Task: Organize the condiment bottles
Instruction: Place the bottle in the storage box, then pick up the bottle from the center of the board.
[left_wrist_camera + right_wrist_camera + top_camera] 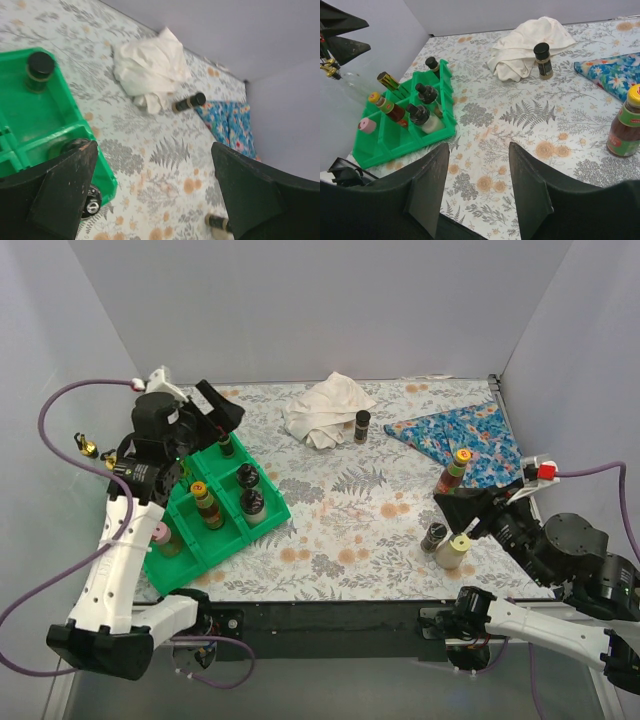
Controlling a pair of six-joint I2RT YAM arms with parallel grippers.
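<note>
Grey walls close in a floral desk. At its left sits the green tray, with eight of the condiment bottles upright in its compartments. The left jaws hover over the tray's far end, spread wide and holding nothing.

Four bottles stand loose on the desk. A dark jar is at the far middle, just beside the white cloth. A red sauce bottle stands at the edge of the blue cloth. At the near right, a small dark jar and a cream bottle stand close together. The right jaws hang high above the desk, parted and empty.

We judge the sorting a little over half done, with the left arm moving to its next pick. Next, we think, the left jaws should move across towards the dark jar by the white cloth.
</note>
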